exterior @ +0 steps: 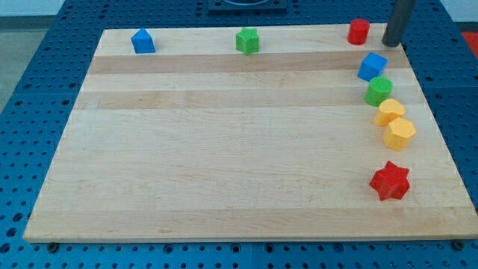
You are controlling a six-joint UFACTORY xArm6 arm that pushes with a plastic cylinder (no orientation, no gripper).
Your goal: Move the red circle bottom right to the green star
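Note:
The red circle, a short red cylinder, stands at the top edge of the wooden board, towards the view's right. The green star sits at the top edge near the middle, well to the left of the red circle. My tip is just right of the red circle, a small gap between them, at the board's top right corner. The dark rod rises from it out of the view's top.
A blue block with a pointed top sits at the top left. Down the right side run a blue cube, a green round block, a yellow block, a yellow hexagon and a red star. The board lies on a blue pegboard.

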